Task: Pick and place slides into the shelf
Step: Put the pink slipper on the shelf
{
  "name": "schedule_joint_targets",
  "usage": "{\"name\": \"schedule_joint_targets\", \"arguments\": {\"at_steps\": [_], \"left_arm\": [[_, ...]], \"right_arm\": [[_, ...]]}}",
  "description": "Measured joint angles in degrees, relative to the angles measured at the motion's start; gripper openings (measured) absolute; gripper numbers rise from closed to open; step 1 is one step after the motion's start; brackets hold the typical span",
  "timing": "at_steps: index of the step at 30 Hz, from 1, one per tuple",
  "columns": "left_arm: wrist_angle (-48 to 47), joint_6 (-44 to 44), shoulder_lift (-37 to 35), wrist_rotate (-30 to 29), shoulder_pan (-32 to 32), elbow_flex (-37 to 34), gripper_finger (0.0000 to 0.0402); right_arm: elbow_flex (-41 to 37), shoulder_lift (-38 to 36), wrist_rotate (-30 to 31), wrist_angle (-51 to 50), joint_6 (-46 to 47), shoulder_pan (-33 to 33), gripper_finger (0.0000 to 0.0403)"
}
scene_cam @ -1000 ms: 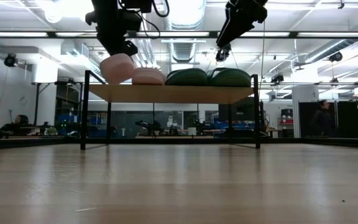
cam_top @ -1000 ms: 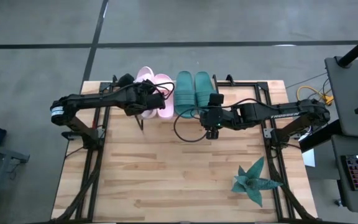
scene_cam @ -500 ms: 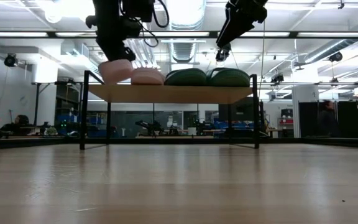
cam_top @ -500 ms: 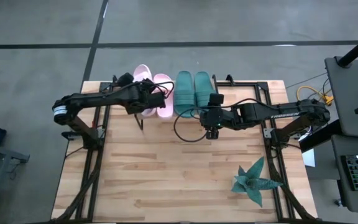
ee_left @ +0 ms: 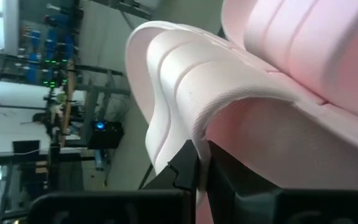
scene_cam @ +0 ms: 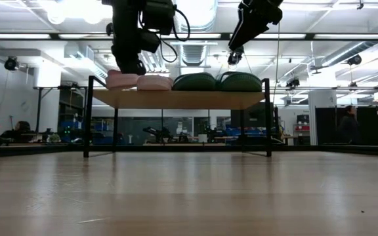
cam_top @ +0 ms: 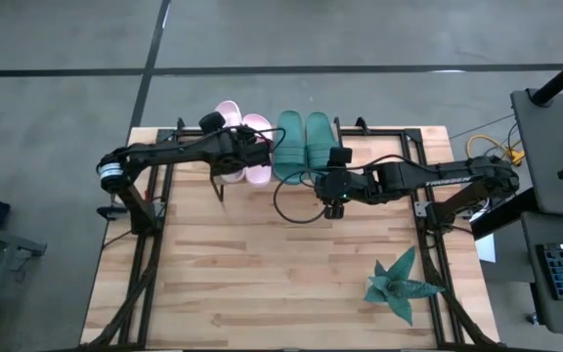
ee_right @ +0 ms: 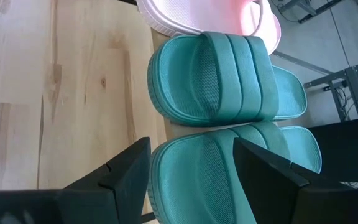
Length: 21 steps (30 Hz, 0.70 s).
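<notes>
The last pale pink rubber slide (scene_cam: pixel 122 79) lies on the low wooden-topped, black-legged shelf (scene_cam: pixel 179 98) beside its mate and the teal pair (cam_top: pixel 305 144), its strap pinched by the left pincer (cam_top: pixel 235 152), a grip only the left wrist view shows, so release comes next, while the right pincer (cam_top: pixel 332 198) hovers spread nearby.

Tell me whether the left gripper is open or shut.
Shut. The left gripper is pinched on the strap of a pink slide, which lies on the shelf beside the other pink slide.
</notes>
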Motion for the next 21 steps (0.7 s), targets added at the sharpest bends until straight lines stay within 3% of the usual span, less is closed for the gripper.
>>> {"name": "schedule_joint_targets", "arguments": {"at_steps": [7, 21], "left_arm": [[0.4, 4.5, -0.1, 3.9, 0.1, -0.2, 0.0], [0.5, 12.4, -0.1, 5.3, 0.2, -0.1, 0.0004]], "right_arm": [[-0.5, 0.0, 0.0, -0.1, 0.0, 0.0, 0.0219], [-0.5, 0.0, 0.0, 0.0, -0.2, 0.0, 0.0219]]}}
